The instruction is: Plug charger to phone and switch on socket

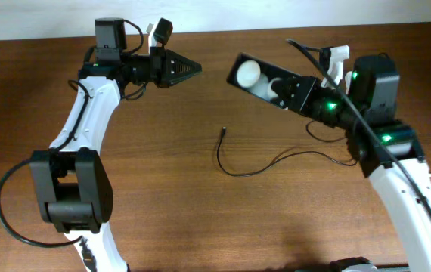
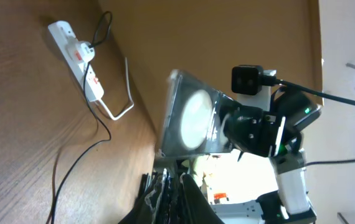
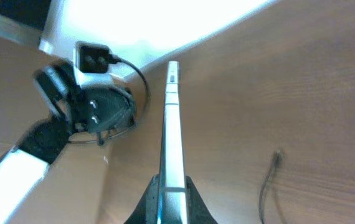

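Clamped edge-on between the black fingers of the right gripper (image 3: pixel 171 185), a small glossy black rectangular phone (image 3: pixel 172 118) rises from the jaws with its thin pale edge toward the wrist camera. From overhead the right gripper (image 1: pixel 277 87) holds the phone (image 1: pixel 249 72) tilted above the brown wooden table (image 1: pixel 200 219), bright patches mirrored in its screen. Nearer the front of the table lies the charger (image 1: pixel 246 170), a thin long black cable. Its small connector tip (image 1: pixel 224 130) rests free on the wood, apart from the phone, and the cable curls back toward the right arm. The left gripper (image 1: pixel 193 68) is closed on nothing, its fingers pressed to a point aimed at the phone, well apart from it. The socket (image 2: pixel 78 53), a white elongated power strip with red markings, shows only in the left wrist view, lying flat on the table with a thick white cord (image 2: pixel 124 93) beside it.
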Controlling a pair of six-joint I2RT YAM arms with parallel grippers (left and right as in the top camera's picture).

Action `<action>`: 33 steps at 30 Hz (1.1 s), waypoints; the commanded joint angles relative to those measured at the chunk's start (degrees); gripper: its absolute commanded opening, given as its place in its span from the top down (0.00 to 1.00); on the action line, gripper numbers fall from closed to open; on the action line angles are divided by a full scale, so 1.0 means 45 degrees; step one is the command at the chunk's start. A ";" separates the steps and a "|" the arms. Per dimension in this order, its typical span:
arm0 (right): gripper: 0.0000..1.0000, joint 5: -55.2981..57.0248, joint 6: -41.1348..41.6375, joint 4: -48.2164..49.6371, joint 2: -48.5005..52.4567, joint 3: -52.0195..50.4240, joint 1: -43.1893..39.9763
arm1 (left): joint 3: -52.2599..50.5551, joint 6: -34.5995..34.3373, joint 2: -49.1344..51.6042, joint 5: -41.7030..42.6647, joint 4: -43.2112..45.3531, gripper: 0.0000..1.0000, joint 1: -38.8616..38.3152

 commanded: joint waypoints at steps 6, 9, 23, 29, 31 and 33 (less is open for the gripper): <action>0.96 0.2506 0.6450 0.6771 -0.0117 -0.2652 0.0597 | 0.0073 -0.1632 -0.0029 -0.1836 0.0034 0.78 -0.0034; 0.96 0.4454 0.8179 0.8276 0.0777 -0.2652 0.1797 | 0.0073 -0.2574 -0.0029 -0.2108 0.0044 0.67 -0.0073; 0.96 0.6562 1.2084 1.1492 0.2472 -0.2603 0.3283 | 0.0073 -0.8903 -0.0029 -0.3424 0.6377 0.43 -0.1452; 0.96 0.6596 1.2084 1.1084 0.2472 -0.2603 0.3453 | 0.0073 -0.9384 -0.0029 -0.4614 0.6373 0.49 -0.1928; 0.96 0.6596 1.2080 1.0710 0.2472 -0.2603 0.3619 | 0.0073 -0.9379 -0.0029 -0.5022 0.6373 0.53 -0.1923; 0.96 0.6528 1.2080 1.0715 0.2472 -0.2603 0.3662 | 0.0073 -0.9379 -0.0029 -0.5304 0.6368 0.53 -0.1923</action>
